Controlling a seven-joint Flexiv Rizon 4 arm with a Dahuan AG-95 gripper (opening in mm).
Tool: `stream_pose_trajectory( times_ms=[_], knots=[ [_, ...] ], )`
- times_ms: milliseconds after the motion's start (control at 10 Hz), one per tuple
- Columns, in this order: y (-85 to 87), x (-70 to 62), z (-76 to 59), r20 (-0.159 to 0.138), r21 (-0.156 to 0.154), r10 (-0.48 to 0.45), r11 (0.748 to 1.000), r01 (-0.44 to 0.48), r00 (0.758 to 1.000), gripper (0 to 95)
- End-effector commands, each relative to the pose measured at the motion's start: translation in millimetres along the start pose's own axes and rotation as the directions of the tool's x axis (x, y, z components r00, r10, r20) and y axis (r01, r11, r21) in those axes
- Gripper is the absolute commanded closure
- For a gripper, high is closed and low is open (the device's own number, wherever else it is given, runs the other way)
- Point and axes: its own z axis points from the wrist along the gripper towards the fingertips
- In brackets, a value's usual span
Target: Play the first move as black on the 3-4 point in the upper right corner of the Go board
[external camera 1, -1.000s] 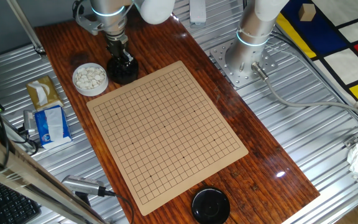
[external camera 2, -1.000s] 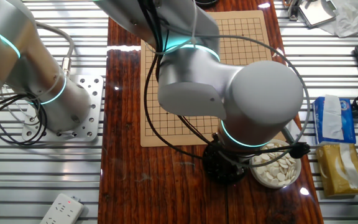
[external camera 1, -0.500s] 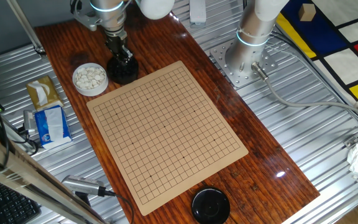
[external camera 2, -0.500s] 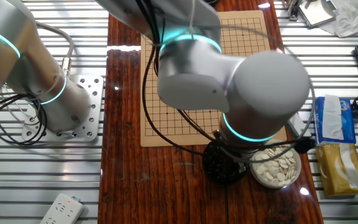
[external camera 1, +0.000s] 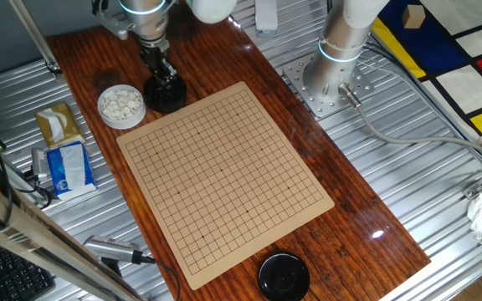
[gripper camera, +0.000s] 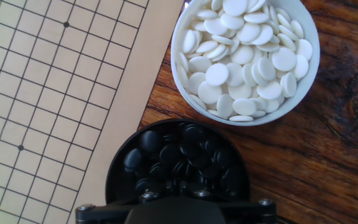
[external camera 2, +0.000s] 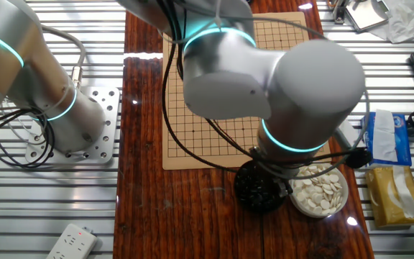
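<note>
The black bowl (external camera 1: 166,94) of black stones stands off the Go board's (external camera 1: 224,176) far left corner, next to the white bowl (external camera 1: 121,106) of white stones. My gripper (external camera 1: 164,77) hangs straight over the black bowl. In the hand view its fingertips (gripper camera: 166,185) sit pressed together just above the black stones (gripper camera: 178,158), apparently pinching one stone, dark against dark. The board (gripper camera: 42,93) is bare, and the white bowl (gripper camera: 247,56) lies beyond. In the other fixed view my arm hides the gripper above the black bowl (external camera 2: 259,188).
A black lid (external camera 1: 284,276) lies off the board's near corner. Tissue packs (external camera 1: 65,167) sit left of the table, and the second arm's base (external camera 1: 329,79) is bolted at the right. A power strip (external camera 2: 70,243) lies on the metal slats.
My hand has risen a little above the black bowl over the last second, staying over the same spot. The bowls and board have not moved.
</note>
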Motion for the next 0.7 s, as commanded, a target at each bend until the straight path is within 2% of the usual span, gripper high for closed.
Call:
stream_pose_trajectory(
  times_ms=[100, 300, 700],
  knots=[
    [-0.2, -1.2, -2.9, -0.006, -0.007, 0.012, 1.000, -0.012, 1.000, 95.0],
    [-0.1, -1.3, -4.4, -0.006, -0.009, 0.019, 1.000, -0.019, 1.000, 95.0],
    [-1.3, -6.1, -16.9, -0.020, -0.016, 0.046, 0.999, -0.046, 0.999, 95.0]
  ],
)
